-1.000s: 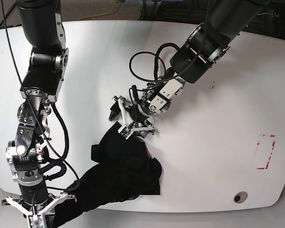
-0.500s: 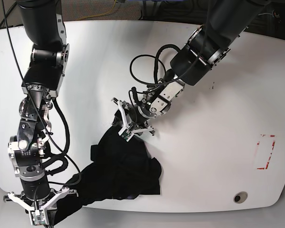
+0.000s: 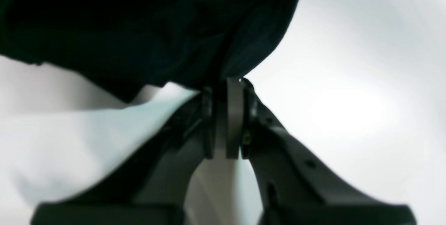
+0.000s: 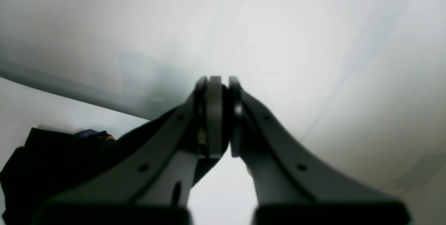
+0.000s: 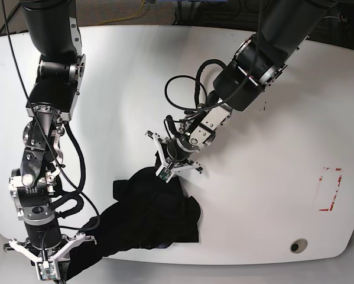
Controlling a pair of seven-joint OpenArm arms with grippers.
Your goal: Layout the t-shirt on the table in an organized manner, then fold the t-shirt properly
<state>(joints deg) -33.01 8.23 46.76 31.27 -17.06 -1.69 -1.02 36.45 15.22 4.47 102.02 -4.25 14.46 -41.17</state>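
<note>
Now: one t-shirt (image 5: pixel 150 216) on table (image 5: pixel 271 177) | left claw (image 5: pixel 168 168) pinching it | right claw (image 4: pixel 217 113) closed, holding part of it

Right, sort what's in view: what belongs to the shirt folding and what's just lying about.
Part of the job:
black t-shirt
white table
left hand, shut on the shirt
right hand, shut

Just lying about:
red outline mark
round metal insert
</note>
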